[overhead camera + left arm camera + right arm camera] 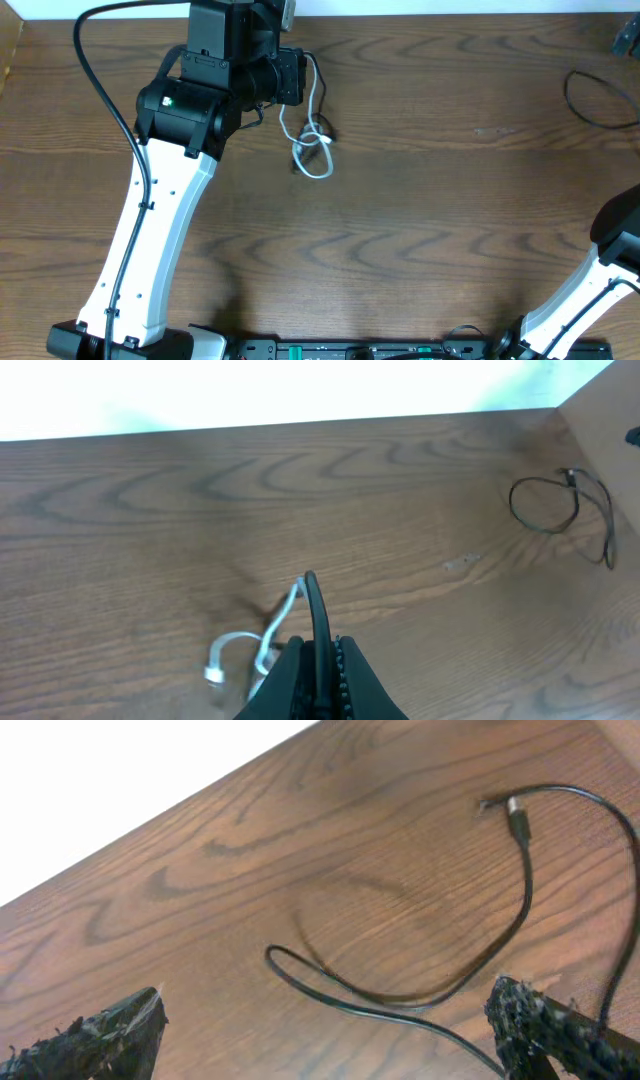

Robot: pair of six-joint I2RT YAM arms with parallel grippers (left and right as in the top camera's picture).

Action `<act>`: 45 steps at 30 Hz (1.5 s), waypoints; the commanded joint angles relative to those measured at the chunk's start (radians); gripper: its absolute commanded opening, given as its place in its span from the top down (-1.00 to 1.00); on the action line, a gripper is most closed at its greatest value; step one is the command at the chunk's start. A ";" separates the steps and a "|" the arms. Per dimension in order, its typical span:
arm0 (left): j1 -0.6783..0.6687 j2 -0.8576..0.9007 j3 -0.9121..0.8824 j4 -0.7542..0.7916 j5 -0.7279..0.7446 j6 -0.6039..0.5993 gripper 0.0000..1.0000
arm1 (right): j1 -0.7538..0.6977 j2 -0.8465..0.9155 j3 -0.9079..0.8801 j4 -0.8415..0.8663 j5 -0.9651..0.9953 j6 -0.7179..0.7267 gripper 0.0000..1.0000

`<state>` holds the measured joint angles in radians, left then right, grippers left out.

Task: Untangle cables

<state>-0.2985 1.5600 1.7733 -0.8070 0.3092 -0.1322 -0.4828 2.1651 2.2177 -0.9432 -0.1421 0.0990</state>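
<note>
Not done yet, I judge: the left gripper (313,622) pinches the looped thin white cord (316,140), tangled with a black one and well apart from the thin black cord (527,885) under the spread right gripper (325,1005).

A wood-grain table (420,230) (evenly lit) ends against bright white.

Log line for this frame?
left gripper: shut on white cable | right gripper: open over black cable | tangle: white and black cables at left gripper

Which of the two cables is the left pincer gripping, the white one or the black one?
The white cable, pinched in the shut left pincer; a black cable hangs there too, tangled with the white one.
</note>
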 commanded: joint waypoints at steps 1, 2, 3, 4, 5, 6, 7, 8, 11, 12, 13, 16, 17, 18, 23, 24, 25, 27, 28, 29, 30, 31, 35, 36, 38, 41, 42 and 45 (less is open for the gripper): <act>-0.002 0.010 0.013 0.000 0.005 -0.007 0.85 | 0.006 0.003 0.050 -0.055 -0.023 0.012 -0.99; -0.002 0.010 0.013 0.000 0.005 -0.002 0.85 | 0.006 0.002 0.062 -0.078 -0.024 0.012 -0.99; -0.002 0.010 0.013 0.000 0.005 0.002 0.85 | 0.006 0.000 0.074 -0.101 -0.029 0.011 -0.99; -0.002 0.010 0.013 0.000 0.005 0.012 0.85 | 0.008 -0.001 0.087 -0.128 -0.057 0.009 -0.99; -0.002 0.010 0.013 0.000 0.007 0.021 0.85 | 0.008 -0.001 0.095 -0.146 -0.096 0.002 -0.99; -0.002 0.010 0.013 0.005 0.025 0.038 0.85 | 0.012 -0.001 0.101 -0.166 -0.165 -0.011 -0.99; -0.002 0.010 0.013 0.015 0.061 0.056 0.85 | 0.017 -0.001 0.103 -0.181 -0.229 -0.029 -0.99; -0.002 0.010 0.013 0.037 0.115 0.075 0.85 | 0.023 -0.001 0.103 -0.196 -0.291 -0.049 -0.99; -0.001 0.010 0.013 0.124 0.282 0.087 0.85 | 0.051 -0.001 0.103 -0.232 -0.449 -0.111 -0.98; -0.001 0.010 0.013 0.163 0.349 0.086 0.85 | 0.067 -0.001 0.103 -0.245 -0.505 -0.135 -0.99; -0.001 0.010 0.013 0.188 0.392 0.086 0.85 | 0.082 -0.001 0.103 -0.253 -0.565 -0.160 -0.99; -0.001 0.010 0.013 0.254 0.507 0.077 0.84 | 0.138 -0.001 0.103 -0.283 -0.767 -0.265 -0.99; -0.001 0.010 0.013 0.266 0.523 0.066 0.84 | 0.158 -0.001 0.103 -0.292 -0.816 -0.289 -0.99; -0.001 0.010 0.013 0.272 0.523 0.044 0.84 | 0.179 -0.001 0.103 -0.302 -0.855 -0.314 -0.99; -0.001 0.010 0.013 0.267 0.521 0.012 0.84 | 0.290 -0.001 0.103 -0.309 -0.922 -0.340 -0.99; -0.001 0.010 0.013 0.267 0.520 0.001 0.84 | 0.319 -0.001 0.103 -0.309 -0.930 -0.340 -0.99; -0.001 0.010 0.013 0.267 0.521 -0.003 0.84 | 0.344 -0.001 0.103 -0.308 -0.935 -0.344 -0.99; -0.001 0.010 0.013 0.267 0.517 -0.005 0.83 | 0.394 -0.001 0.103 -0.309 -0.934 -0.380 -0.99; -0.001 0.010 0.013 0.267 0.517 -0.005 0.85 | 0.418 -0.001 0.103 -0.312 -0.933 -0.406 -0.98; -0.001 0.010 0.013 0.267 0.517 -0.005 0.85 | 0.445 -0.001 0.103 -0.317 -0.932 -0.435 -0.99; -0.001 0.010 0.013 0.267 0.517 -0.005 0.85 | 0.470 -0.001 0.103 -0.321 -0.926 -0.459 -0.98; -0.001 0.010 0.013 0.267 0.517 -0.010 0.85 | 0.488 -0.001 0.103 -0.325 -0.916 -0.474 -0.99; -0.001 0.010 0.013 0.267 0.517 -0.024 0.85 | 0.567 -0.001 0.103 -0.368 -0.758 -0.501 -0.98; -0.001 0.010 0.013 0.266 0.517 -0.024 0.85 | 0.581 -0.001 0.103 -0.380 -0.726 -0.503 -0.99; -0.001 0.010 0.013 0.266 0.517 -0.024 0.85 | 0.614 -0.001 0.103 -0.418 -0.686 -0.540 -0.99; -0.001 0.010 0.013 0.266 0.517 -0.024 0.85 | 0.654 -0.001 0.103 -0.467 -0.675 -0.604 -0.97; -0.001 0.010 0.013 0.266 0.517 -0.024 0.85 | 0.660 -0.001 0.103 -0.473 -0.671 -0.610 -0.96; -0.001 0.010 0.013 0.262 0.513 -0.024 0.85 | 0.681 -0.001 0.103 -0.483 -0.614 -0.610 -0.89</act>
<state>-0.2985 1.5635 1.7733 -0.5465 0.8066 -0.1474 0.1844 2.1651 2.3013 -1.4223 -0.8215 -0.4625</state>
